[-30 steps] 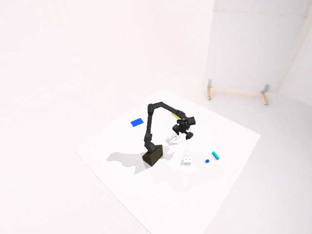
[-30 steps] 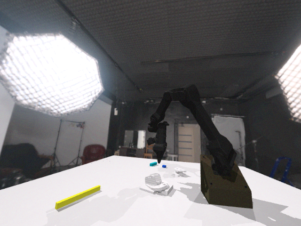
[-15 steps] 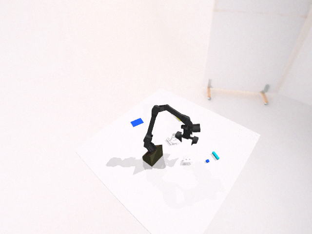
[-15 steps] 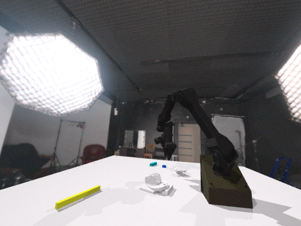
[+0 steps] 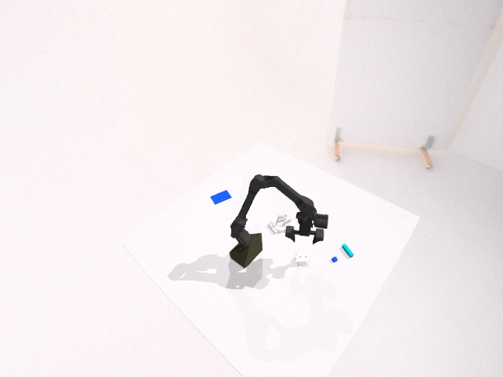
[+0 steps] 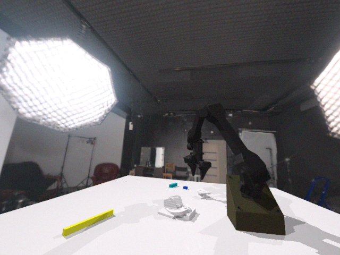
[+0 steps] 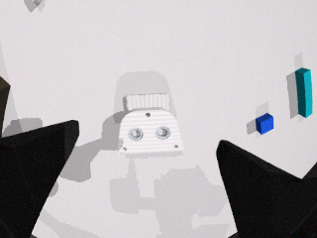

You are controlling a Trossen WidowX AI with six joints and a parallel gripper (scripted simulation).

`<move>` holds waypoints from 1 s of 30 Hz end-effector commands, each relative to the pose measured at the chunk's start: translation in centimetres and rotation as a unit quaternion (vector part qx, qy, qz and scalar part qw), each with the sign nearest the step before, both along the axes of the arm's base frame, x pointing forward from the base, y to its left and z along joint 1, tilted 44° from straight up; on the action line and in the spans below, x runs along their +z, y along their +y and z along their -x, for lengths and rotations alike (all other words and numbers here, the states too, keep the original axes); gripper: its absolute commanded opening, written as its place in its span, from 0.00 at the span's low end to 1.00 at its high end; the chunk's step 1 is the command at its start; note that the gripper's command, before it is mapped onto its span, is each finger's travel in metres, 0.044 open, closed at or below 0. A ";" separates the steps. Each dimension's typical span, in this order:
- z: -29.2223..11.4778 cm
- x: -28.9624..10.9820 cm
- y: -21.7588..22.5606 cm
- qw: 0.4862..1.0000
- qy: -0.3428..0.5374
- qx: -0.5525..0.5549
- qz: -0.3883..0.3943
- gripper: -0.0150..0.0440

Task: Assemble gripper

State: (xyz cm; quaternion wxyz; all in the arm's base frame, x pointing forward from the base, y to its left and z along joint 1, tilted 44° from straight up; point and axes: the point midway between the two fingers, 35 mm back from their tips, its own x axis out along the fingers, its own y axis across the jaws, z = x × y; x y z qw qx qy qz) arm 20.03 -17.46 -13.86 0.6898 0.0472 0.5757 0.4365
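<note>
The white gripper base [image 5: 274, 228] [image 6: 190, 215] lies on the table. Both pale jaws [image 5: 281, 219] [image 6: 172, 203] stand on it side by side; whether their teeth mesh is too small to tell. The white housing plate [image 5: 302, 260] [image 6: 203, 193] [image 7: 149, 120] lies apart from the base on the table. It shows two round sockets, small holes and a ribbed block at one end. My gripper [image 5: 303, 241] [image 6: 198, 177] [image 7: 150, 138] is open wide and empty, pointing down high above the housing plate, with one finger to each side of it in the wrist view.
A small blue cube [image 5: 334, 259] [image 6: 185, 187] [image 7: 264, 123] and a teal bar [image 5: 347, 250] [image 6: 173, 185] [image 7: 304, 93] lie beyond the housing plate. A yellow bar [image 6: 87, 222] lies on the other side of the base. A flat blue rectangle [image 5: 221, 197] lies behind the arm.
</note>
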 end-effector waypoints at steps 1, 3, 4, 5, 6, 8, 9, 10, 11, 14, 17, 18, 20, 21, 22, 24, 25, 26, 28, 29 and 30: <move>1.3 -0.9 -0.9 0.999 -0.021 0.025 -0.005 1.00; 2.0 -1.4 -1.3 0.999 -0.033 0.039 -0.009 1.00; 2.3 -1.6 -1.4 0.998 -0.039 0.046 -0.010 1.00; 2.7 -1.8 -1.6 0.997 -0.045 0.053 -0.012 1.00; 3.0 -2.1 -1.8 0.997 -0.052 0.061 -0.015 1.00; 3.5 -2.4 -2.0 0.996 -0.060 0.070 -0.017 1.00; 3.5 -2.4 -2.0 0.995 -0.061 0.071 -0.018 1.00; 3.5 -2.4 -2.0 0.995 -0.061 0.071 -0.018 1.00; 3.5 -2.4 -2.0 0.995 -0.061 0.071 -0.018 1.00; 3.6 -3.5 -1.0 0.995 -0.061 0.071 -0.018 1.00; 3.8 -5.0 0.7 0.995 -0.061 0.071 -0.018 1.00; 3.9 -5.1 0.8 0.995 -0.061 0.071 -0.018 1.00; 3.9 -5.1 0.8 0.995 -0.061 0.071 -0.018 1.00; 3.9 -5.1 0.8 0.995 -0.061 0.071 -0.018 1.00; 3.9 -5.1 0.8 0.995 -0.061 0.071 -0.018 1.00; 3.9 -5.1 0.8 0.995 -0.061 0.071 -0.018 1.00; 3.9 -5.1 0.8 0.995 -0.061 0.071 -0.018 1.00; 3.9 -5.1 0.8 0.995 -0.061 0.071 -0.018 1.00; 3.9 -5.1 0.8 0.995 -0.061 0.071 -0.018 1.00; 3.9 -5.1 0.8 0.995 -0.061 0.071 -0.018 1.00; 3.9 -5.1 0.8 0.995 -0.061 0.071 -0.018 1.00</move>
